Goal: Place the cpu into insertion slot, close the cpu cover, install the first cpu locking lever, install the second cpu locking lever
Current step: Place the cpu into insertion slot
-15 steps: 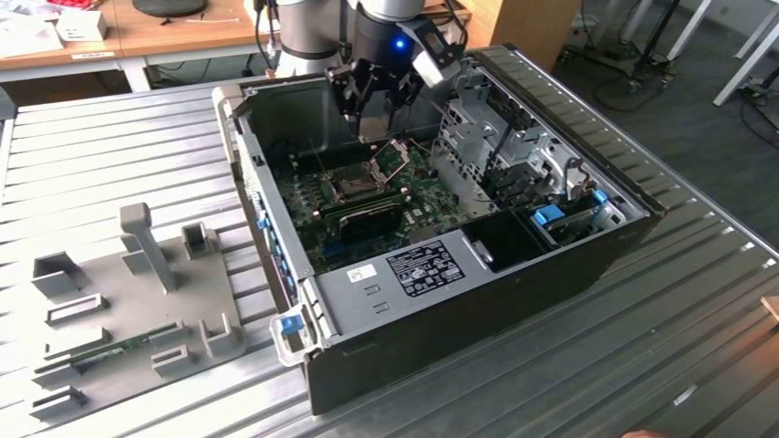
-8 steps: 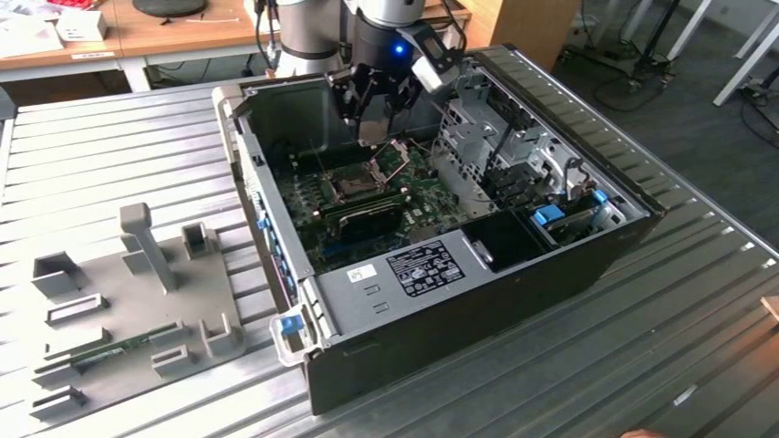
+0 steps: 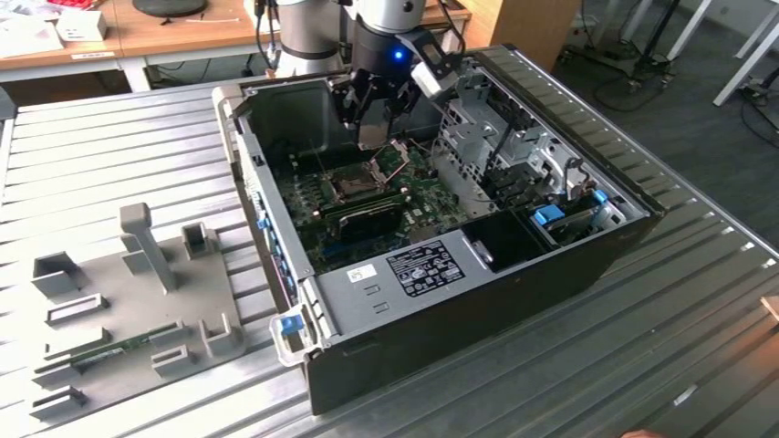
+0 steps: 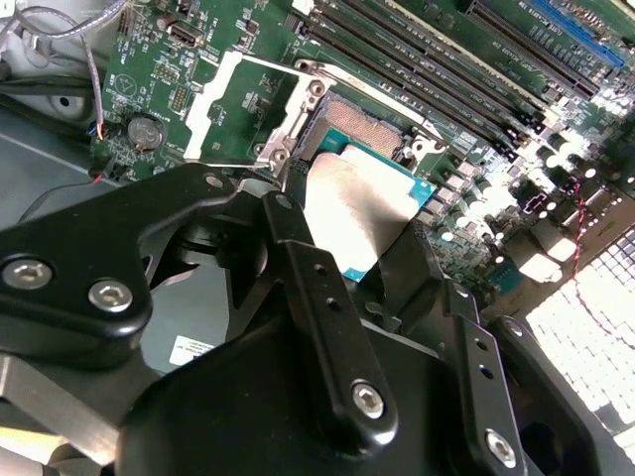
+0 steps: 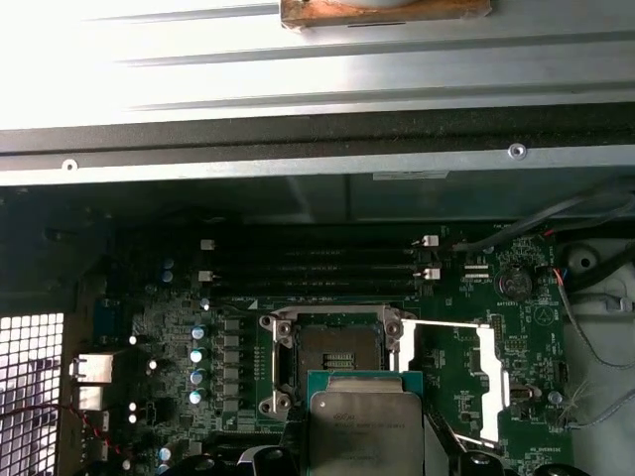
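The black fingers (image 4: pixel 298 268) clamp the cpu (image 4: pixel 362 203) by its edges, metal top up, close over the insertion slot (image 5: pixel 332 359) but not yet seated. The cpu cover (image 5: pixel 486 372) lies swung open aside, leaving that slot bare to receive it.

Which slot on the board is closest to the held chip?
The square insertion slot with the silver rim, right beside the cpu; the long black memory slots lie beyond it.

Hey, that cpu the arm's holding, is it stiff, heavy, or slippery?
The cpu is a flat, metal-topped square, so probably stiff and light. Its thin, smooth edges could slip in the jaws. Held near the open insertion slot, it likely won't tolerate a drop.
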`<state>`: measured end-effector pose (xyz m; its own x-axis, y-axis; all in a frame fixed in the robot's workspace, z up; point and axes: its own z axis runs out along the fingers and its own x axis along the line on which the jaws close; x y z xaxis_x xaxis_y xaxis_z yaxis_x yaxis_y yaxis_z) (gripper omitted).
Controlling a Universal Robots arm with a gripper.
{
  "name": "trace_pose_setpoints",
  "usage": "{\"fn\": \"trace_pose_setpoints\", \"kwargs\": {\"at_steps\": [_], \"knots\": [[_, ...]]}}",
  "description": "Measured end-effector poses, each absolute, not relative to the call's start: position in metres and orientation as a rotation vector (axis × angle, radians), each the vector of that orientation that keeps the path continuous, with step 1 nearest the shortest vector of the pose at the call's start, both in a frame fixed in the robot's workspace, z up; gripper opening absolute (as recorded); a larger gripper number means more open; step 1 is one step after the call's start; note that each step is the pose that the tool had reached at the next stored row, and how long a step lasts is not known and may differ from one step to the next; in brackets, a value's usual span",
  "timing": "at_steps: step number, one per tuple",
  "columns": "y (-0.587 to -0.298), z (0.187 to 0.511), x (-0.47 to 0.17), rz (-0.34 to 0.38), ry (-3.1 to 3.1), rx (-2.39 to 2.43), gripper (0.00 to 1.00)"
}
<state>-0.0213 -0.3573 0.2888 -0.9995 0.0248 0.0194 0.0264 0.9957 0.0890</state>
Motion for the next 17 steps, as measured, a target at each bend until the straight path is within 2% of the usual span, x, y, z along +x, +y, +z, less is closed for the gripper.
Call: {"fn": "trace_pose_setpoints", "kwargs": {"at_steps": [17], "knots": [[-0.3573, 0.2816, -0.0213, -0.141, -3.12, -0.04, 0.54]]}}
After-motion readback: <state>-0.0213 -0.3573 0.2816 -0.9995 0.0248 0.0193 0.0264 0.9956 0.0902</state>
